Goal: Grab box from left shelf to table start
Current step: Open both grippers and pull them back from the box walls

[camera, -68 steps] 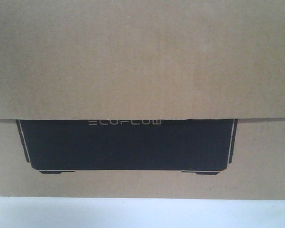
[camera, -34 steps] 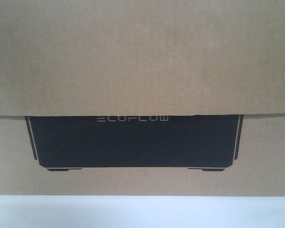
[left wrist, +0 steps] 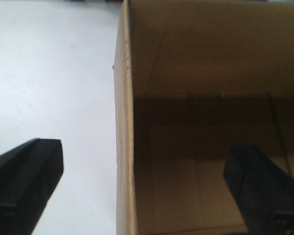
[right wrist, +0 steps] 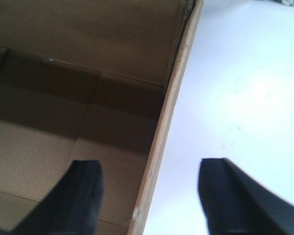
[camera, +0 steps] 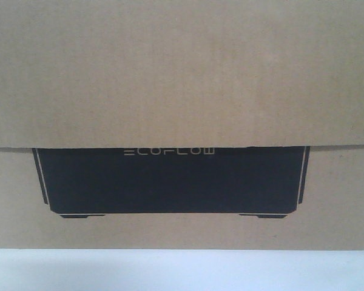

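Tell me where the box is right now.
The box stands on the white table, filling the front view. Each wrist view shows open jaws straddling a side wall: left gripper, right gripper.

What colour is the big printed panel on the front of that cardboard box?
Black, with a thin white outline and white ECOFLOW lettering, on the brown box. The exterior front-facing view shows the panel best.

Both the left gripper point(left wrist: 137, 188) and right gripper point(right wrist: 152, 196) show plain black, seemingly matte, blocky jaws.

the white table point(camera: 182, 273) carries the open brown box point(camera: 182, 73) — its base resting flat on it.
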